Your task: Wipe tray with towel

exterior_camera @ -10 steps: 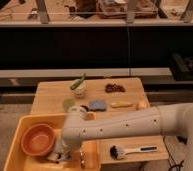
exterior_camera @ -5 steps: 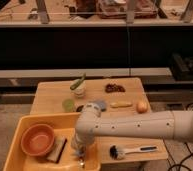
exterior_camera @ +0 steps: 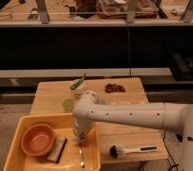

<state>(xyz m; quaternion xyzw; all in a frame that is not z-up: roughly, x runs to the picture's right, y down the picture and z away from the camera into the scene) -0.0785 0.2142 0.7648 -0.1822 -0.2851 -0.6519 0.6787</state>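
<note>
The yellow tray (exterior_camera: 19,150) sits at the front left of the wooden table. In it lie an orange bowl (exterior_camera: 38,140) and, just right of the bowl, the small folded beige-grey towel (exterior_camera: 57,148). My white arm reaches in from the right. My gripper (exterior_camera: 80,138) hangs over the right part of the tray, a little to the right of the towel and apart from it. A thin metal utensil (exterior_camera: 81,157) lies on the tray floor right under the gripper.
A brush (exterior_camera: 128,149) lies on the table (exterior_camera: 130,105) right of the tray. A green item (exterior_camera: 77,82), a green disc (exterior_camera: 68,104) and a dark red-brown item (exterior_camera: 115,88) lie at the back. A dark counter stands behind.
My gripper has moved right across the tray, from beside the towel to its right part. The arm now covers the middle of the table.
</note>
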